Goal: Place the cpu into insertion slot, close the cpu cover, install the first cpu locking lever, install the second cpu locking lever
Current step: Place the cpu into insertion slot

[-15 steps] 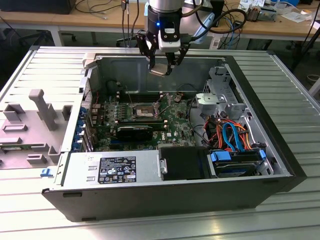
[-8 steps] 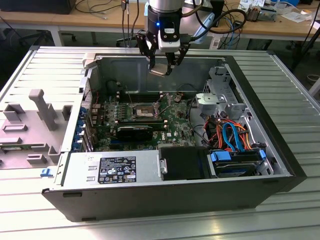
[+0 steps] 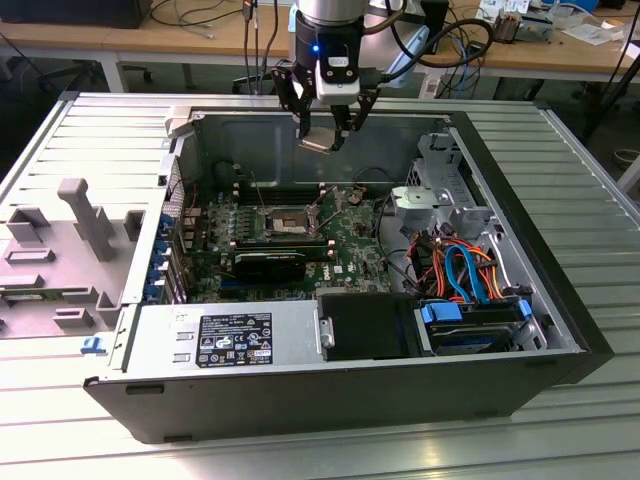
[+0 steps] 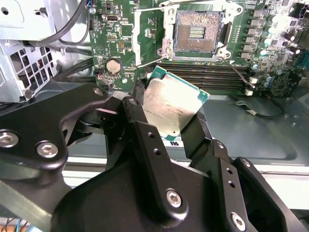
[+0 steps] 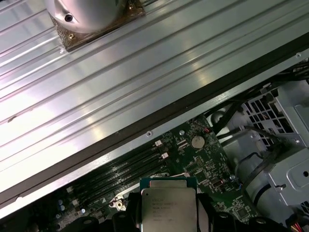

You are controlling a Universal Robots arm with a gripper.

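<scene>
On the ribbed table [image 3: 585,170], the computer case [image 3: 300,390]: lying flat, side panel off, insides wide open to the arm.
Motherboard [image 3: 350,245]: green board on the case floor, with long memory slots [image 4: 203,72] running just beside the socket.
Gripper [image 3: 322,140]: hanging high over the board, near the case's far wall in the exterior view. Its black fingers [image 4: 137,121] are clamped on opposite edges of the chip.
Insertion slot [image 4: 199,30]: bare and waiting, with nothing over its gold-tinted contacts and a silver rim all round. It is well apart from the chip and off to one side, not beneath it.
Cpu [image 4: 171,104]: up in the air in that grip, dull silver top showing in both wrist views. In the second wrist view it sits at an angle to the socket's square.
Step in hand: the first, by my read. The cpu is on its way to the slot, and the cover and both levers are already open.
Next move calls for: getting the chip directly over the slot, squaring its edges to the rim, then a level, gentle descent. Those contacts likely won't forgive a skewed landing.
</scene>
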